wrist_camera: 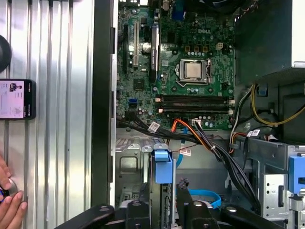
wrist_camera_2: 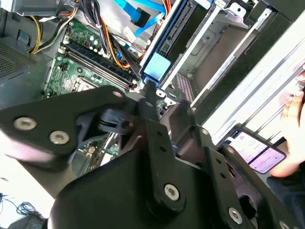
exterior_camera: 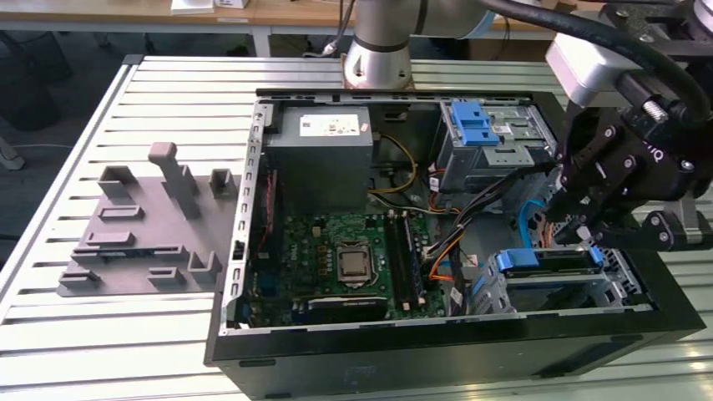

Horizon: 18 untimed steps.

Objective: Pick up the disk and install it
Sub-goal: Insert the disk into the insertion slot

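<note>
Disk [exterior_camera: 523,261] [wrist_camera: 162,167] [wrist_camera_2: 156,65] sits on edge in the drive bay [exterior_camera: 607,288] at the front corner of the open computer case [exterior_camera: 446,347], on the exterior view's right. Only its narrow edge shows: a blue plastic rail end with a strip of silver metal behind it. Can't see the label face.

End effector [exterior_camera: 590,238] [wrist_camera: 165,210] hangs right over that bay. Its black fingers [wrist_camera: 136,212] are spread, one on each side of the disk's upper edge with a gap on both sides; can't tell if either one touches it.

A light blue flat cable [wrist_camera: 200,196] lies just beside the bay. Orange and black cable bundles [wrist_camera: 205,140] run from there toward the green motherboard [exterior_camera: 346,259], which has a processor in its socket [wrist_camera: 193,70]. Beyond the motherboard stands the grey metal box [exterior_camera: 323,142] with a small white sticker. Next to that is the perforated silver cage [exterior_camera: 490,138] with a blue latch.

The case lies on a slatted aluminium bench [exterior_camera: 112,326]. A grey moulded fixture [exterior_camera: 145,234] rests on the bench, close beside the case on the exterior view's left.

In the first wrist view a phone [wrist_camera: 16,99] lies on the bench, with a person's hand [wrist_camera: 9,205] near it.
</note>
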Each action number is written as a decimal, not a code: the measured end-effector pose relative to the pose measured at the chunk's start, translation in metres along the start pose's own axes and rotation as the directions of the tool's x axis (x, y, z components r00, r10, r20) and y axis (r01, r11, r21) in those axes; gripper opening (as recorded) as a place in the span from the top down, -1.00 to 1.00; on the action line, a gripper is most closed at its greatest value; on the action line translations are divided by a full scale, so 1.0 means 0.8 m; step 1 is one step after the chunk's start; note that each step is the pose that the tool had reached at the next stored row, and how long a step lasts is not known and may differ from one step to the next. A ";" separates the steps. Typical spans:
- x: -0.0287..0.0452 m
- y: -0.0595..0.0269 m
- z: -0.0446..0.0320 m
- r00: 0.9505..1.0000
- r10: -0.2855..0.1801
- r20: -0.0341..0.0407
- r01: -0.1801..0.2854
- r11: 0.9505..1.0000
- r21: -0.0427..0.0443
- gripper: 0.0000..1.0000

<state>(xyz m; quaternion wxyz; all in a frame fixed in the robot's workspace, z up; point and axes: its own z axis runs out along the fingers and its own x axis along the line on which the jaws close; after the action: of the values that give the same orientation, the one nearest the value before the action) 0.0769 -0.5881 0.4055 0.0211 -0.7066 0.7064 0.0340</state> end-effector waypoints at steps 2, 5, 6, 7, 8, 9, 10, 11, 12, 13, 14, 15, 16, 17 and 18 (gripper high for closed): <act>0.0002 0.000 0.0021 1.000 0.000 0.000 0.000 1.000 0.000 0.39; 0.0004 0.000 0.0051 1.000 0.000 0.000 0.000 1.000 0.000 0.62; 0.0004 0.000 0.0058 1.000 0.000 0.000 0.000 1.000 0.000 0.74; 0.0005 0.000 0.0063 1.000 0.000 0.000 0.000 1.000 0.000 0.74; 0.0005 0.000 0.0068 1.000 0.000 0.000 0.000 1.000 0.000 0.79; 0.0005 0.000 0.0072 1.000 0.000 0.000 0.000 1.000 0.000 0.79; 0.0006 0.000 0.0077 1.000 0.000 0.000 0.000 1.000 0.000 0.79; 0.0007 0.000 0.0083 1.000 0.000 0.000 0.000 1.000 0.000 0.79; 0.0007 0.000 0.0088 1.000 0.000 0.000 0.000 1.000 0.000 0.79; 0.0007 0.000 0.0092 1.000 0.000 0.000 0.000 1.000 0.000 0.79; 0.0008 0.000 0.0098 1.000 0.000 0.000 0.000 1.000 0.001 0.79; 0.0008 0.000 0.0104 1.000 0.000 0.000 0.000 1.000 0.001 0.79; 0.0009 0.000 0.0109 1.000 0.000 0.000 0.000 1.000 0.001 0.79; 0.0009 0.000 0.0113 1.000 0.000 0.000 0.000 1.000 0.001 0.79; 0.0009 0.000 0.0118 1.000 0.000 0.000 0.000 1.000 0.001 0.79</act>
<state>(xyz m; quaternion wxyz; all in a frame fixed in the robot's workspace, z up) 0.0769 -0.5881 0.3960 0.0214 -0.7067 0.7064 0.0337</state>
